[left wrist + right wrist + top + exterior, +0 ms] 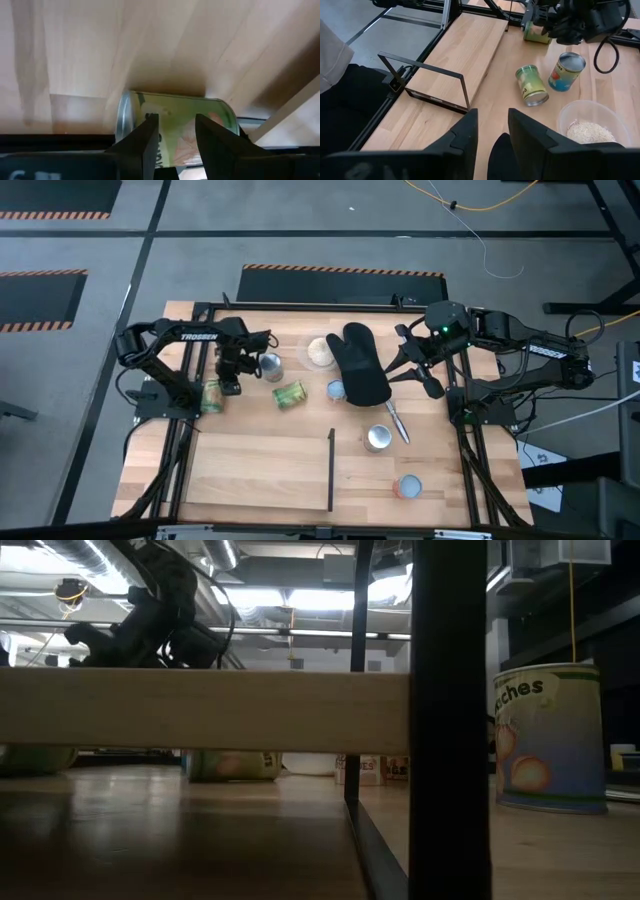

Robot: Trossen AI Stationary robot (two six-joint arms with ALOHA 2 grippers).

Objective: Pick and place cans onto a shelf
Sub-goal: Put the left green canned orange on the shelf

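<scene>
Left gripper [174, 140], fingers spread, is poised over a tipped can [175, 122] at centre-left; it could be rolled away.

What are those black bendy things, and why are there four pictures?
They are two robot arms. Each ends in a gripper, a kind of two-finger hand. One picture looks down from above. One looks across from table height. The other two come from little cameras on the arms' wrists. On the table lie cans, a black mitt, a bowl of grains and a wooden shelf. The left gripper is open, just above a green can lying on its side. The right gripper waits, open. Nothing is held.
</scene>
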